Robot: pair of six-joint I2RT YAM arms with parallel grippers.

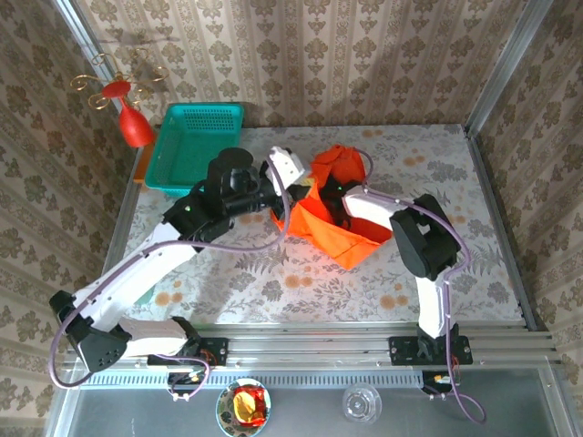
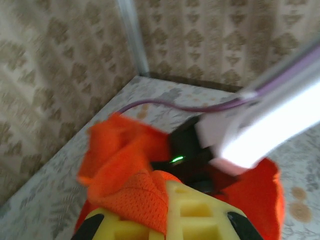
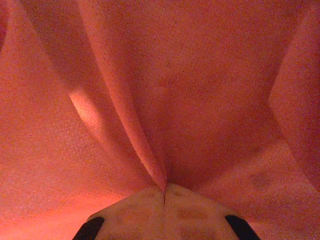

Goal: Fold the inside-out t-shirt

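Flowery wallpaper [image 1: 301, 55] all round, and a table [image 1: 273, 278] with a leafy floral cloth on it. Both arms reach in toward the middle of it.

The inside-out t-shirt [image 1: 342, 238] sits around the middle of the table, a bit toward the far side. It's not flat at all, just bunched into a lumpy orange heap between the two claws. Part of it puffs up at the far end, and a wide flap hangs toward the near side.

The left gripper [image 1: 293, 193] comes in from the left. On its wrist cam, the left gripper [image 2: 162, 210] has its yellow fingers [image 2: 200, 212] closed, with a wad of the mesh fabric draped over and pinched between them.

The right gripper [image 1: 333, 202] is buried in the middle of the heap. Its own cam is basically all orange cloth. There the right gripper [image 3: 165, 192] is pressed fully together, with a crease of the shirt caught right at the seam where the tips meet.

The left wrist cam also catches the right arm [image 2: 265, 130] crossing above the shirt, with a little green light [image 2: 176, 160] on the black part.

Off at the far left corner there's a teal basket [image 1: 205, 107], well apart from the shirt. Just left of it is a red ornament [image 1: 135, 127] with gold wire curls.
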